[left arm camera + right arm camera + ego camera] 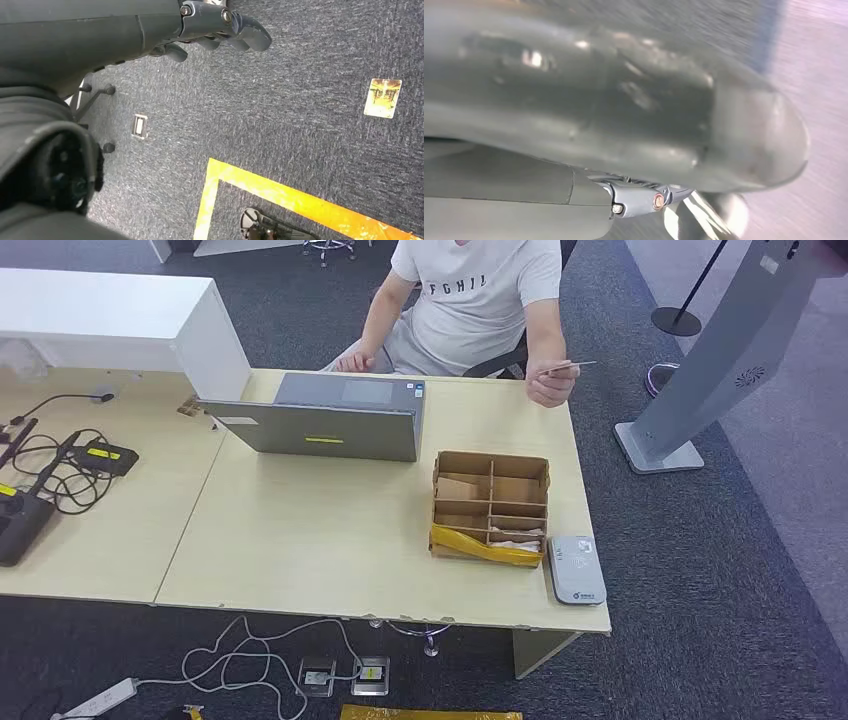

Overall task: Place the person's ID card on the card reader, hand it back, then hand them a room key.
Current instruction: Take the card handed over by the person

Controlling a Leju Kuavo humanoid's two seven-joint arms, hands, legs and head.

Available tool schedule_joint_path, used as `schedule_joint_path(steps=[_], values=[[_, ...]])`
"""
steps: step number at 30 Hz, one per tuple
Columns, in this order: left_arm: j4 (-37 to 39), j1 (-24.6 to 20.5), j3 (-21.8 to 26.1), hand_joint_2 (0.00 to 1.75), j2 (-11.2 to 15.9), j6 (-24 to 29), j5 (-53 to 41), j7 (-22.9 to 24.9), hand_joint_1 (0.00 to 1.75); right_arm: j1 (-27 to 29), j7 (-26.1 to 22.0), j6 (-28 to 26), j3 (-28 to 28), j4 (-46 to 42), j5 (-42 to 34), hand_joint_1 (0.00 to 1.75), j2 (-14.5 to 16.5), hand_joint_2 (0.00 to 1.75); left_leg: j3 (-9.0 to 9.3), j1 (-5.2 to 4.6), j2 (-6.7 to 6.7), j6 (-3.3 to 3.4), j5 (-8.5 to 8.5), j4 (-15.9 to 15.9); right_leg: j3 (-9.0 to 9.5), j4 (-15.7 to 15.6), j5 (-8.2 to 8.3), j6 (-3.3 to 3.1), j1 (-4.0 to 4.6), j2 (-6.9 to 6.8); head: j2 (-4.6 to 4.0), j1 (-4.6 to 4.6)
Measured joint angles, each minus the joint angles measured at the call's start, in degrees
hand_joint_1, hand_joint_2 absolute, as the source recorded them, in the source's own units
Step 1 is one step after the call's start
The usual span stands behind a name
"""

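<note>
Head view: person's hand point(551, 383) holds ID card point(566, 367) over table point(330, 540); left hand point(220, 30) empty, fingers apart; right unclear.

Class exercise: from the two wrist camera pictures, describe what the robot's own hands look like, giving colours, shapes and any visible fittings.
The left hand has a smooth dark grey cover leading to rounded, darker blue-grey fingers, joined by small metal screws. The right hand, blurred and very close, shows a thick glossy grey rounded thumb and a small bracket with a coppery screw beneath it.

head view looks down on the table point(330, 540); both wrist views face carpet point(300, 115), close.
</note>
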Motion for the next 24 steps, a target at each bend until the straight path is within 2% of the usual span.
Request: schedule_joint_path(steps=[2,12,16,20,24], values=[[0.00,-0.01,0.03,0.00,0.00,-0.13,-0.16,-0.14,0.00,-0.69,-1.32,-0.88,0.20,-0.19,0.18,0.00,-1.09,0.00,0.01,0.00,0.00,0.00,0.00,0.00,0.00,0.00,0.00,0.00,0.00,0.00,0.00,-0.01],[0.00,-0.08,0.04,0.00,0.79,-1.53,-1.40,-1.22,0.00,-8.70,-6.61,-2.45,2.99,-1.74,1.62,0.00,-13.89,0.00,-0.01,-0.12,-0.07,0.04,0.02,0.00,-0.01,0.07,0.00,0.01,-0.13,-0.08,0.00,-0.02],[0.00,-0.02,0.04,0.00,0.84,-2.02,-1.54,-1.24,0.00,-11.60,-10.56,-1.59,5.14,-1.89,2.80,0.00,-16.91,0.00,-0.08,-0.13,-0.12,0.05,0.02,0.00,0.01,0.07,0.00,0.01,-0.14,-0.16,0.00,0.01],[0.00,-0.15,0.04,0.00,0.89,-2.73,-1.59,-1.27,0.00,-20.24,-14.00,0.44,10.14,-2.83,6.33,0.00,-19.36,1.75,-0.10,-0.26,0.02,0.10,0.01,0.00,-0.04,0.19,0.01,0.02,-0.27,-0.03,0.00,-0.04],[0.00,-0.27,0.04,0.00,0.85,-3.16,-1.68,-1.27,0.00,-30.95,-15.02,2.62,17.94,-4.38,8.27,0.00,-20.82,1.75,-0.12,-0.25,-0.09,0.19,0.10,0.00,-0.01,0.20,0.02,0.04,-0.24,-0.17,0.00,0.00]])
